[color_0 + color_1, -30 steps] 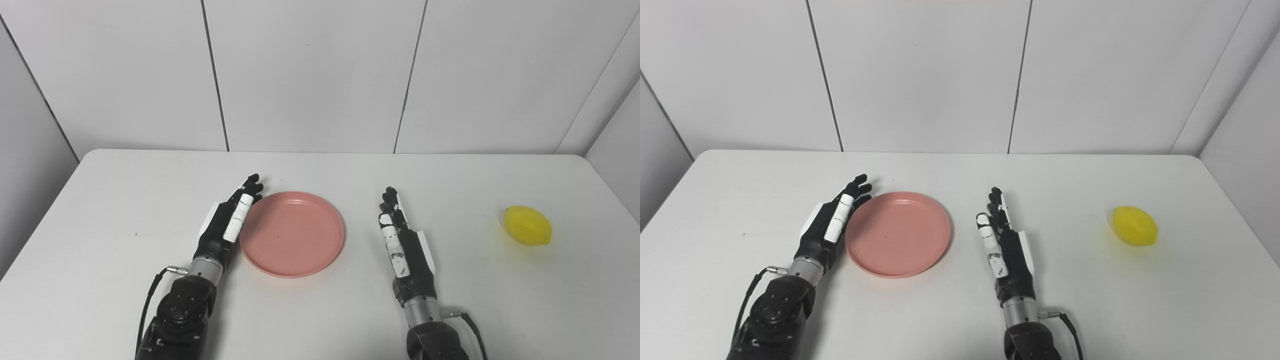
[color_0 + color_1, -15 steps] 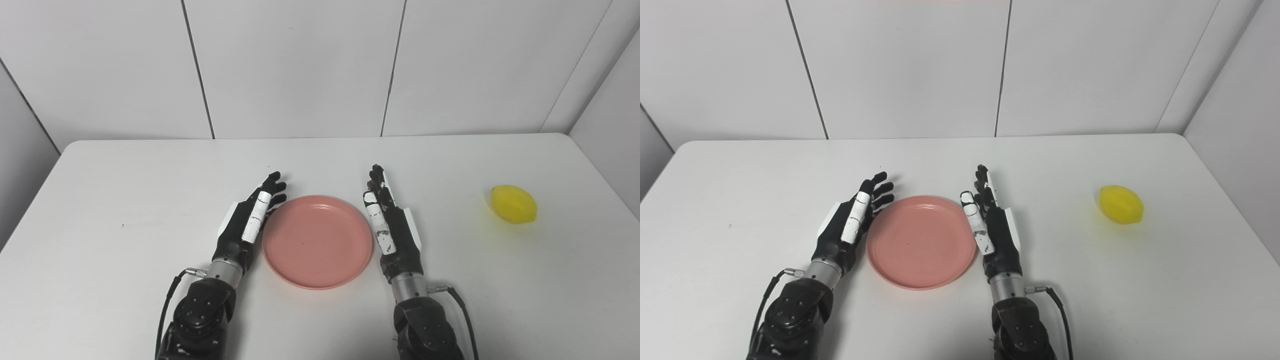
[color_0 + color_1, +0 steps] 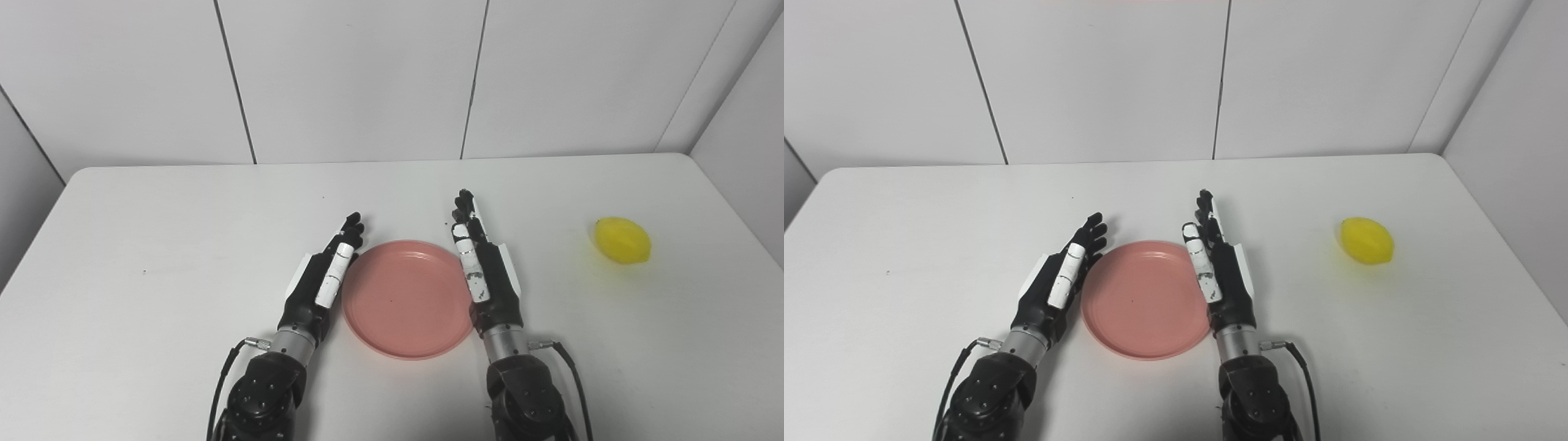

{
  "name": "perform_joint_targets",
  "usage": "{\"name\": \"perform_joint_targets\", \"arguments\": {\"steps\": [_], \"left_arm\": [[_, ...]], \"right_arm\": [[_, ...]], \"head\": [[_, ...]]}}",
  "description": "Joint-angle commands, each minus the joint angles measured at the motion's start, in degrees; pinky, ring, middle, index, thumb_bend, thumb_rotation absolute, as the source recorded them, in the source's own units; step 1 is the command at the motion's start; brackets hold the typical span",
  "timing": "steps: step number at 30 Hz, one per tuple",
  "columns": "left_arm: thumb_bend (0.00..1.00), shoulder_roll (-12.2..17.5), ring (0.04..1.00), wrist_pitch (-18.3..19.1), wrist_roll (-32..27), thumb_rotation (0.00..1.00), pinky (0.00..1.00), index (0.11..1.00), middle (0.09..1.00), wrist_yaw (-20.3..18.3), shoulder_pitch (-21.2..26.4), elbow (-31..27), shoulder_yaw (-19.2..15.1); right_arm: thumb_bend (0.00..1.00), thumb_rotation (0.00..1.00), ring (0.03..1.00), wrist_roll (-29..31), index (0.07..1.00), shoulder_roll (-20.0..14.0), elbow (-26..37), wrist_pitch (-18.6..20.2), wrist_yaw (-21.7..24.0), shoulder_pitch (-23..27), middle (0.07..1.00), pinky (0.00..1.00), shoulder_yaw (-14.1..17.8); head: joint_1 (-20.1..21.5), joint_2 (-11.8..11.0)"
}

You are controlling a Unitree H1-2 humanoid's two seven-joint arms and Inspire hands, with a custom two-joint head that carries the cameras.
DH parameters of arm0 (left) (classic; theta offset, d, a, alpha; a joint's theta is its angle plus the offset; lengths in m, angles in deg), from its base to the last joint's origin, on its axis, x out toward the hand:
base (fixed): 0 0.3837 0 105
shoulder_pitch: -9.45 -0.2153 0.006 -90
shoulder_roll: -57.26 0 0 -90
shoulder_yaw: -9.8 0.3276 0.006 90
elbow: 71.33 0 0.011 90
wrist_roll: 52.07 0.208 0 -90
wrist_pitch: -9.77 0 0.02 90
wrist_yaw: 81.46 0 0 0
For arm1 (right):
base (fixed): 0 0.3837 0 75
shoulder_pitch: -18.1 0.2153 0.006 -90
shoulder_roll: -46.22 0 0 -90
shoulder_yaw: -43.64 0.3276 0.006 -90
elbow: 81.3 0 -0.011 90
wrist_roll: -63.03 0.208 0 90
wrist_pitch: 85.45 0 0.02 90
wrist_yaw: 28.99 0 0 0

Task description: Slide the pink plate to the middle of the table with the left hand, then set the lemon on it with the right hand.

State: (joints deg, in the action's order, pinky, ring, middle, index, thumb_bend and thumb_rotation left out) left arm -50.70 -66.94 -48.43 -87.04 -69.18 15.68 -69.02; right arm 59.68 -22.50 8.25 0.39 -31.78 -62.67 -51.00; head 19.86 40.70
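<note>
Round smooth pink plate [image 3: 407, 300] on matte white table [image 3: 153, 245], flanked by left hand [image 3: 321, 282] and right hand [image 3: 484, 272], both flat-fingered, empty, oval yellow lemon [image 3: 621, 240] well apart right.

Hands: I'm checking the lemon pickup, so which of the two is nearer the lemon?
The right hand, at the pink plate's right edge, is nearer the lemon; the left hand lies beside the plate's left edge.
</note>
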Motion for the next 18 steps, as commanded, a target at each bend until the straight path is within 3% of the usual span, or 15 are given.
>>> {"name": "perform_joint_targets", "arguments": {"steps": [1,5,18], "left_arm": [[0.67,-0.80,0.977,-4.10,1.19,1.00,0.97,0.977,0.981,1.37,1.33,-0.13,-0.06],[0.64,-1.26,0.996,-6.62,2.34,1.00,0.99,0.999,0.997,3.13,1.35,1.73,-0.40],[0.62,-2.57,0.995,-9.42,5.56,1.00,0.99,0.997,0.993,5.69,1.07,4.25,0.36]], "right_arm": [[0.75,0.95,1.000,0.34,1.000,0.06,2.10,-0.72,0.50,0.91,1.000,1.00,-0.06],[0.75,0.95,1.000,-1.91,1.000,-0.53,2.35,-1.51,-0.37,0.73,1.000,1.00,-0.23],[0.77,0.99,1.000,-11.80,1.000,-3.69,7.99,-1.78,-3.90,-0.36,1.000,0.99,1.57]], "head": [[-0.01,0.09],[-0.12,-0.05],[-0.45,-0.08]]}}
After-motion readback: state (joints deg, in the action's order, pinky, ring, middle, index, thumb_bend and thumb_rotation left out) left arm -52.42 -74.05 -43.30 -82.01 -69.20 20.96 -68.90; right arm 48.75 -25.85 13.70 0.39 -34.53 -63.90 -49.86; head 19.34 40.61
